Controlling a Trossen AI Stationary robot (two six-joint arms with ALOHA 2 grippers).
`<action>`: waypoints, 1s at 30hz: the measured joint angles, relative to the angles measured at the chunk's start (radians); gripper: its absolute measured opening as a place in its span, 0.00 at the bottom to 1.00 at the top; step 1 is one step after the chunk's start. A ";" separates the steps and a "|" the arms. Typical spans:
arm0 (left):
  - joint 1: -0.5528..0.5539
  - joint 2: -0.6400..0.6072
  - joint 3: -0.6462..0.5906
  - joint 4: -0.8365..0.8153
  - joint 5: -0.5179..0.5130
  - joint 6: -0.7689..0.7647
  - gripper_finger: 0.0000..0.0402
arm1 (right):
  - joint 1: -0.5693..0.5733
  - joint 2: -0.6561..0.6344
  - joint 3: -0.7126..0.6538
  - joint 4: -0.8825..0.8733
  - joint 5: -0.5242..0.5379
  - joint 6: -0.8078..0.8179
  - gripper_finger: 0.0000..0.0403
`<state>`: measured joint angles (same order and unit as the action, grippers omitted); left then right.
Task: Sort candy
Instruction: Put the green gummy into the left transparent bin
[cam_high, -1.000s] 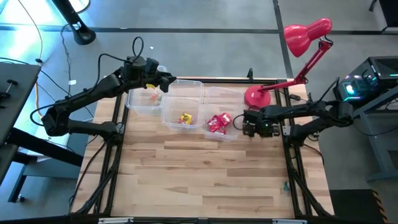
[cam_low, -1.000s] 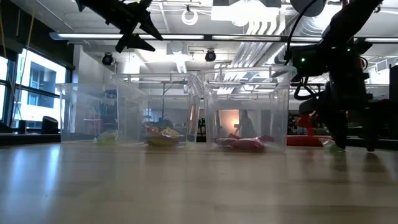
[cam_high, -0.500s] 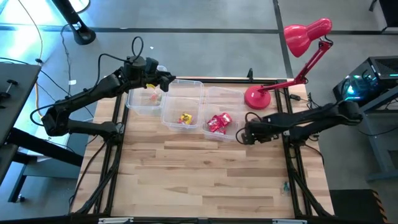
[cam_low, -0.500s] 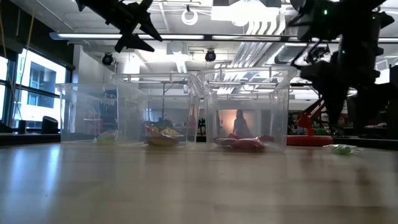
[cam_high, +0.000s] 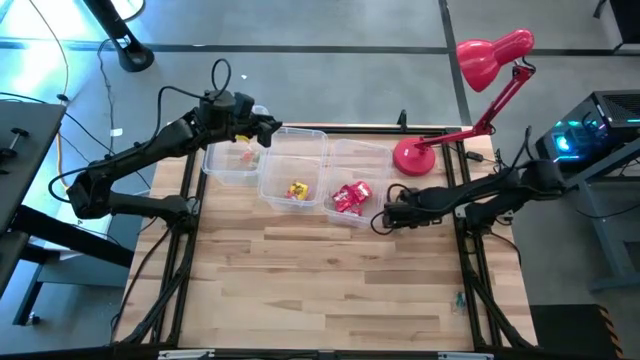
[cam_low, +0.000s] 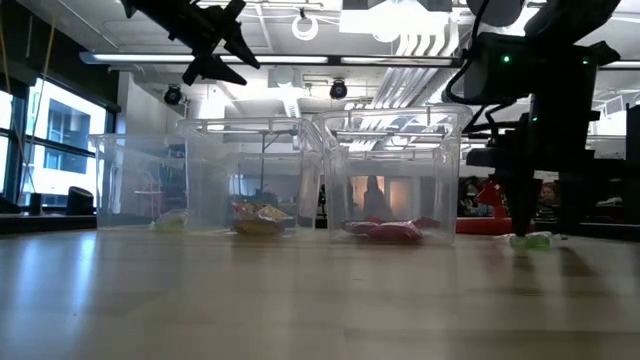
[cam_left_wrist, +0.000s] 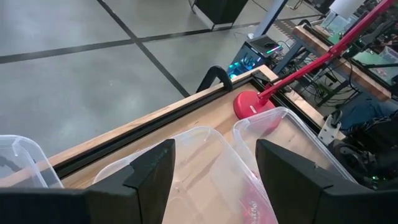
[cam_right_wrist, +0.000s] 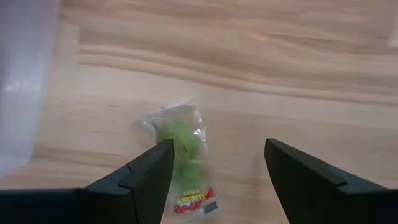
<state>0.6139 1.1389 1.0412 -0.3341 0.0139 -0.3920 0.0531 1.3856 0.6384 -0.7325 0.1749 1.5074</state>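
— Which arm is nearer the loose sweet?

— The right one, by far; the right gripper (cam_high: 383, 221) hangs low over the table (cam_high: 330, 280) just beside the bin of red packets (cam_high: 349, 197), and the green candy (cam_right_wrist: 180, 138) lies on the wood directly ahead of it, between the lines of its two fingers but a little toward one of them; the fingers stand wide apart with nothing between them.

— How does the sweet lie?

— Flat on the table, its long axis running roughly along the gripper's own forward line, so the fingers would close across its narrow width; I judge a small sideways shift would centre it first.

— And its look?

— A small clear crinkled wrapper with a pale green piece inside and a printed end nearest the gripper; in the low view it shows as a tiny green lump (cam_low: 531, 239) on the table under the arm.

— The other arm?

— The left gripper (cam_high: 268, 128) waits high over the far-left bins, fingers spread and holding nothing; the yellow packet (cam_high: 297, 189) sits in the middle bin (cam_high: 310, 136).
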 joint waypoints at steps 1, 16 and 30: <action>0.000 0.000 0.000 -0.004 0.000 0.000 0.54 | 0.000 0.009 0.000 0.014 0.000 -0.001 0.61; 0.000 0.000 0.000 -0.009 0.000 0.000 0.54 | 0.068 0.047 0.031 -0.032 0.047 0.003 0.58; 0.000 0.000 0.000 0.032 -0.018 -0.010 0.54 | 0.160 0.027 0.079 -0.170 0.051 -0.023 0.01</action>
<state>0.6140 1.1389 1.0412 -0.3024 -0.0042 -0.4017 0.2134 1.4126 0.7177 -0.9020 0.2256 1.4841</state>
